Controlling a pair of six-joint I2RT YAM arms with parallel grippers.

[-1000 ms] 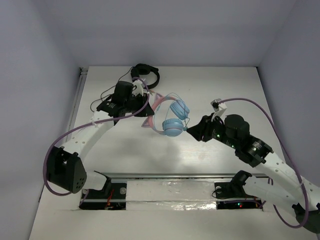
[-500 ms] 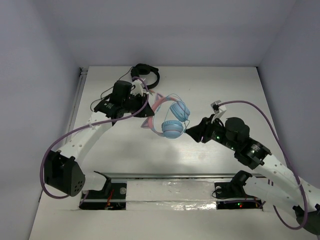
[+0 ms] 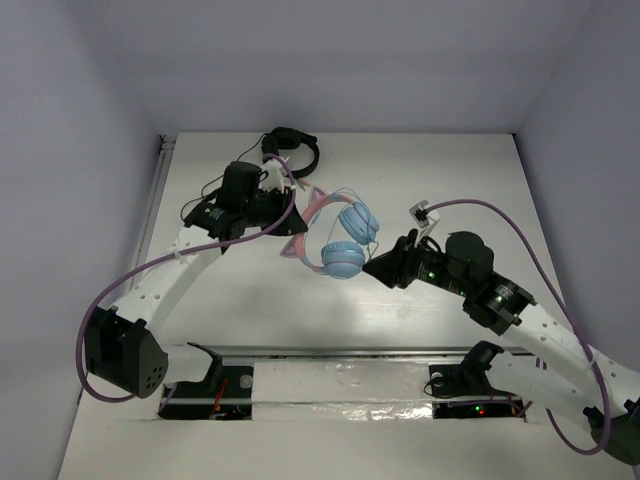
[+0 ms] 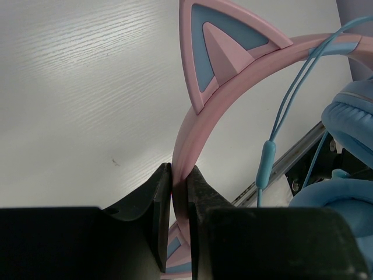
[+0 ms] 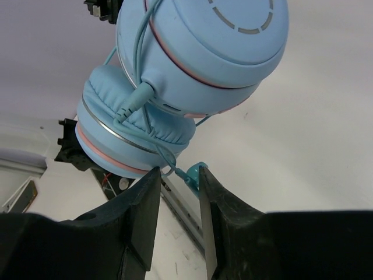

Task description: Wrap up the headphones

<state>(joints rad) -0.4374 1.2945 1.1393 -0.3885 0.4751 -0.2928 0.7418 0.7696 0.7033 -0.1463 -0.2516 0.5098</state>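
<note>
Pinching the pink headband [image 4: 195, 111] between its two fingers, the left gripper [image 4: 179, 175] has its jaws pressed together on the band just below one cat ear [image 4: 218, 49]. In the top view this gripper [image 3: 283, 200] sits at ten o'clock from the headphones [image 3: 345, 245], which are near the middle of the white table [image 3: 450, 180] with their two light blue earcups stacked close together. The earcups hang well above the table.

A thin pale blue cable [image 4: 287, 99] crosses the band and carries a small inline piece [image 4: 267, 163]. In the right wrist view the cable [image 5: 137, 58] loops around the earcups, and its plug [image 5: 131, 104] is seated in the upper earcup [image 5: 215, 41], above the lower earcup [image 5: 125, 131].

The right gripper [image 3: 372, 265] is at four o'clock from the earcups, just beside them. Its jaws [image 5: 179, 172] are spread a little, and a teal end piece [image 5: 192, 175] of the cable sits in the gap, against one finger [image 5: 207, 192]; the other finger stands apart from it.

Black headphones [image 3: 292, 142] lie at twelve o'clock from the left gripper, near the far edge.
</note>
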